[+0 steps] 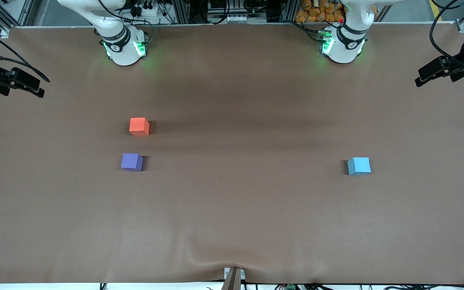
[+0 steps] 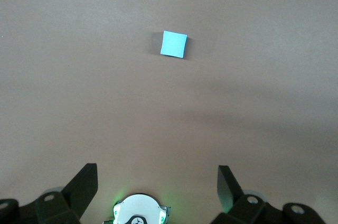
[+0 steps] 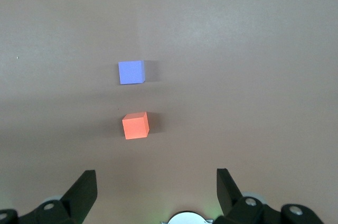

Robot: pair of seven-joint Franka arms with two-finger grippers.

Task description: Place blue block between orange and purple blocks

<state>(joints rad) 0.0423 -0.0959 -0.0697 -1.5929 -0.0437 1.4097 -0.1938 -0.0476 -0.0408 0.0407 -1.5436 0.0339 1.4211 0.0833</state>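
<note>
blue block (image 1: 359, 166) sits alone on the bench toward the left arm's end, well apart from the orange block (image 1: 139, 126) and purple block (image 1: 132, 162) — left gripper (image 2: 157, 182) and right gripper (image 3: 156, 184), both released, wait high, so descend squarely over it.

Both arms run off the top edge of the front view; each wrist view's lower edge cuts the left gripper (image 2: 157, 182) and right gripper (image 3: 156, 182) bodies

The front view looks down from high across the table (image 1: 232, 221); both wrist views look straight down from above it.
</note>
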